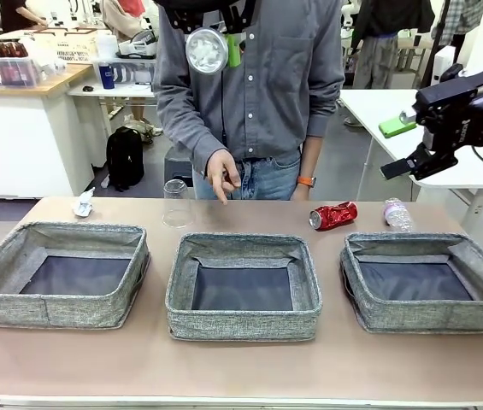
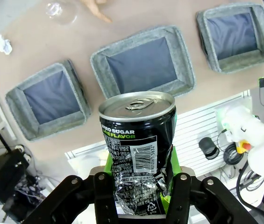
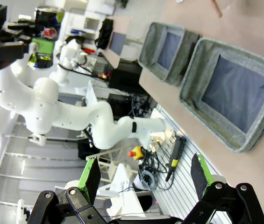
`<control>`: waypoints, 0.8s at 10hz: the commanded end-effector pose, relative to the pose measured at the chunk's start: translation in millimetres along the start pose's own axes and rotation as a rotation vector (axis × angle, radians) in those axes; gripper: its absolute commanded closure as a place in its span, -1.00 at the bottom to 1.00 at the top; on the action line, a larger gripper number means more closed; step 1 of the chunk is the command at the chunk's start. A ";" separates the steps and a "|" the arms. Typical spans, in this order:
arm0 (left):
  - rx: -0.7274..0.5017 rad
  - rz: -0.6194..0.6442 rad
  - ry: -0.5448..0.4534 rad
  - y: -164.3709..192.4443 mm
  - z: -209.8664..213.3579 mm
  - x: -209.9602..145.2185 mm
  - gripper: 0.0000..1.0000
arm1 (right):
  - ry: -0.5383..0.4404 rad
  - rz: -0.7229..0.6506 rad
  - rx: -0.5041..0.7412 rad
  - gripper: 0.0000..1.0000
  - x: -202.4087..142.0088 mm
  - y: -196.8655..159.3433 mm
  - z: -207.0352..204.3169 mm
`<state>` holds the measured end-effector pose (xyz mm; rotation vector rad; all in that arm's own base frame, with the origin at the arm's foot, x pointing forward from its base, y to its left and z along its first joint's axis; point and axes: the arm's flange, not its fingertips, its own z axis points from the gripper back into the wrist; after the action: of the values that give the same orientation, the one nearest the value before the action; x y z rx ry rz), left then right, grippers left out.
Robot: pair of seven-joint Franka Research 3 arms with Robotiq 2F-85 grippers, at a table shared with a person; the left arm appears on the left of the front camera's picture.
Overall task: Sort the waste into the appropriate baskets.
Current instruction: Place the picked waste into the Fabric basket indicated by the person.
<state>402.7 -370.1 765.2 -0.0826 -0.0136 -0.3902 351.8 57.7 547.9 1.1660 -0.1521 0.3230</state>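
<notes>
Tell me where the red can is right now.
Front view, right of centre: the red can lies on its side, just left of the small bottle, beyond the right basket.

Front view faces the person across the table; both wrist views overlook the same baskets.

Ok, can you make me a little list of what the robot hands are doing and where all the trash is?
left hand: shut on the dark can, high above the baskets
right hand: open, holding nothing
baskets: left basket, middle basket, right basket, all empty
table behind them: paper wad, clear cup, red can on its side, small bottle
person's hand: pointing down near the clear cup
</notes>
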 end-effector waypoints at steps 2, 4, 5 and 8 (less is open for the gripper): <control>-0.007 -0.006 -0.001 3.8 -1.0 -5.9 0.11 | -0.010 0.025 0.028 -1.00 3.2 1.9 -0.5; -0.007 -0.006 -0.001 3.8 -1.0 -5.9 0.11 | -0.010 0.025 0.028 -1.00 3.2 1.9 -0.5; -0.007 -0.006 -0.001 3.8 -1.0 -5.9 0.11 | -0.010 0.025 0.028 -1.00 3.2 1.9 -0.5; -0.007 -0.006 -0.001 3.8 -1.0 -5.9 0.11 | -0.010 0.025 0.028 -1.00 3.2 1.9 -0.5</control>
<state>402.7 -370.1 765.2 -0.0826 -0.0136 -0.3902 351.8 57.7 547.9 1.1660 -0.1521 0.3230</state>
